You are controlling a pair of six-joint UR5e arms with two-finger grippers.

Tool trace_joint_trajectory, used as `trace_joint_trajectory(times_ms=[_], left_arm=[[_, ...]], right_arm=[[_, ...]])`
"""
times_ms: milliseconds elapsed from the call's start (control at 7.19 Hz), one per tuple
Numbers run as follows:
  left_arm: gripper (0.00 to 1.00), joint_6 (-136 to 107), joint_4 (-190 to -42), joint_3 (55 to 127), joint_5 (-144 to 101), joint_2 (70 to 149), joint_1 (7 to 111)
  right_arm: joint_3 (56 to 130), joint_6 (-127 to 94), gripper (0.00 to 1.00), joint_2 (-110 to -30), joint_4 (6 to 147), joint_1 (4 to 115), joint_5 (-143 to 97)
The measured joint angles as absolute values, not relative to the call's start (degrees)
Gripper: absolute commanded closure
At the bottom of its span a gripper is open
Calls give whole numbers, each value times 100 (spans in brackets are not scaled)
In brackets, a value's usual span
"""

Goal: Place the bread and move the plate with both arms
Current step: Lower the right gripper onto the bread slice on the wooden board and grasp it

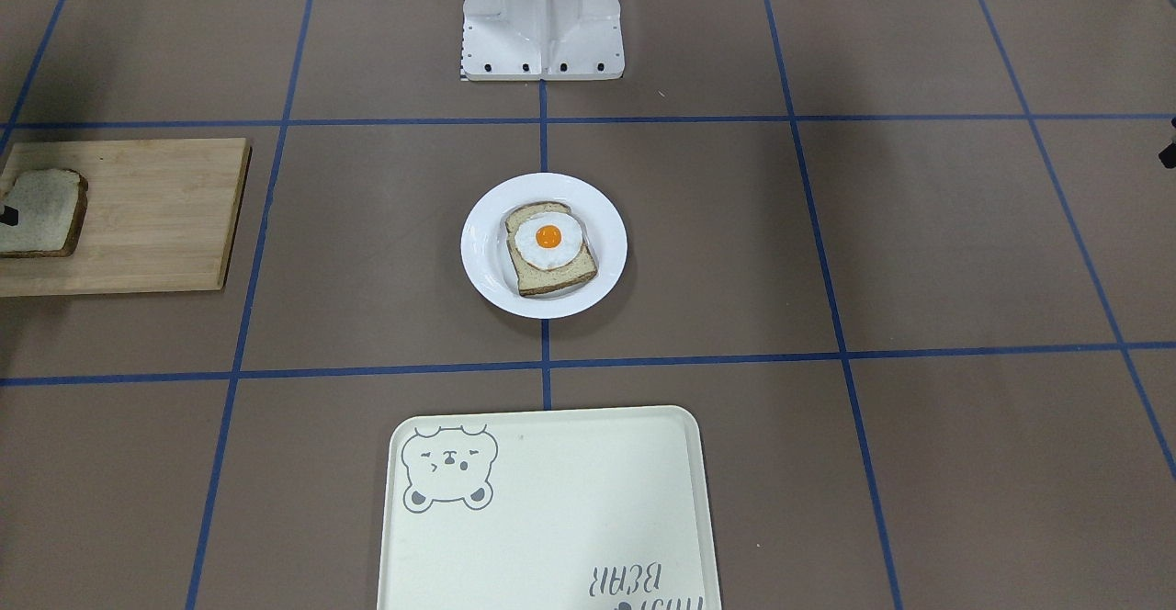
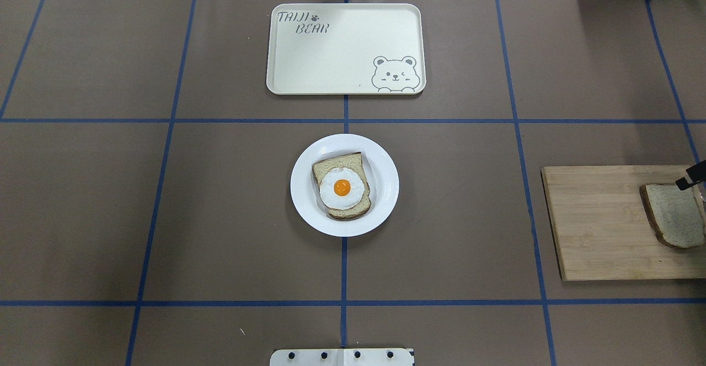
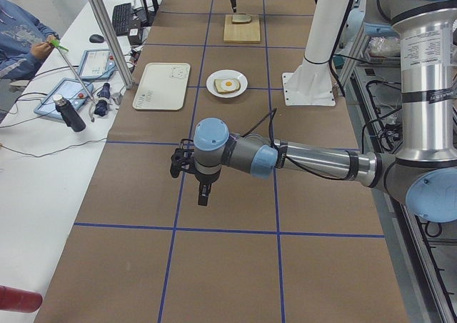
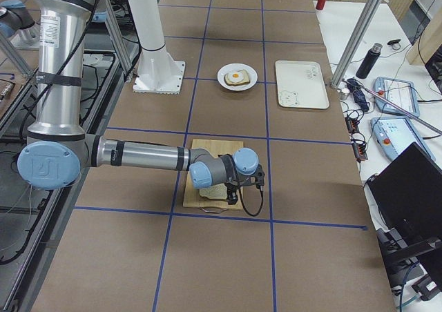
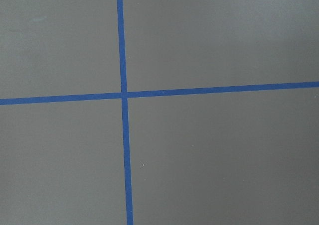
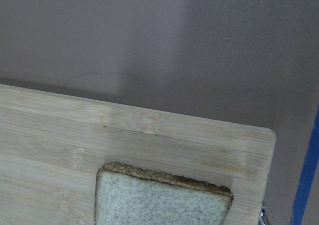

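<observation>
The plain bread lies on a wooden cutting board at the table's right end; it also shows in the right wrist view. The white plate sits at the table's centre and bears a slice topped with a fried egg. My right gripper hovers just over the bread; only a black tip of it shows at the overhead view's edge, and I cannot tell if it is open. My left gripper hangs over bare table far to the left, and I cannot tell its state.
A cream tray with a bear drawing lies beyond the plate, on the operators' side. The white robot base stands on the near side of the plate. A side bench holds bottles and tablets.
</observation>
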State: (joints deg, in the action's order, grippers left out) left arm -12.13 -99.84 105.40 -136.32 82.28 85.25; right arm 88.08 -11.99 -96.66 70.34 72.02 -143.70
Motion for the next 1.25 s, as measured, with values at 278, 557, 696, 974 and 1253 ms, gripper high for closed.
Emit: trace_joint_trajectory(times_ms=[278,557,696,974,1253], left_arm=[[2,-1215,-9984,10546,-13632,8234,8525],[2,-1219,-9984,10550,-13626,8246,8524],[2,-1218,-9984,10548,-13624,8255,8523],[2,-1294,-9987,10559,-13629,8266,8522],[2,-1453,-9992,10576,-13631,8276,8522]], right_arm=[[8665,-1251,0,-9657,6839,7191,-14348],[8562,-1262,3,-9642,6812,7161,-14344],[8501,-1263,19,-9627,6805,7146,-14328],[8413,-1269,53,-9550,6796,7064,-14248],[8366,-1274,66,-9502,6800,7017,-14215]])
